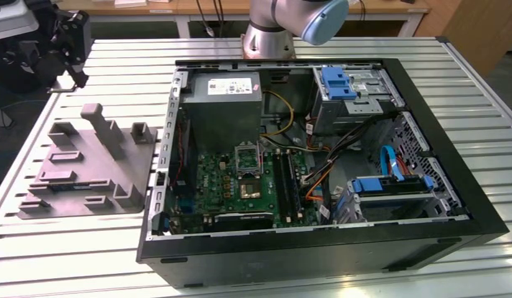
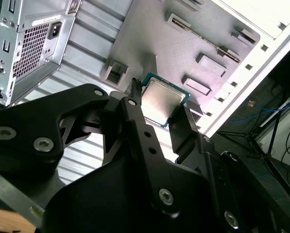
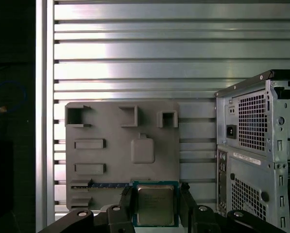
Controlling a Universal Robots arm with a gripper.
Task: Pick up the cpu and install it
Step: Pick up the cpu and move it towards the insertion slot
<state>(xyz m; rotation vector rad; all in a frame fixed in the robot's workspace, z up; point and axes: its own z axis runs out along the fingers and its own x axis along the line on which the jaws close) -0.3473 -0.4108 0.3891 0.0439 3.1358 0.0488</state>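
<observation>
The cpu [image 3: 155, 206], a small square chip with a pale metal top and green rim, sits between my two black fingers [image 3: 127, 200]. My gripper [image 3: 155, 201] is shut on it, gripping two opposite edges. In the second wrist view the cpu [image 2: 162, 102] hangs tilted in the gripper [image 2: 162, 106], well above the grey moulded tray [image 2: 159, 43]. In the exterior view the gripper [image 1: 72, 82] is high at the upper left, above the tray's [image 1: 90, 167] far end. The black socket [image 1: 250, 186] lies on the green motherboard inside the open case, with its metal frame [image 1: 246, 159] flipped up.
The open black computer case [image 1: 322, 248] lies on the slatted metal table [image 1: 65, 248], at the exterior view's right of the tray. Its perforated rear panel [image 3: 254, 131] stands near the tray. Cables, drive bays with blue clips [image 1: 337, 82] and a power supply [image 1: 227, 105] crowd the case.
</observation>
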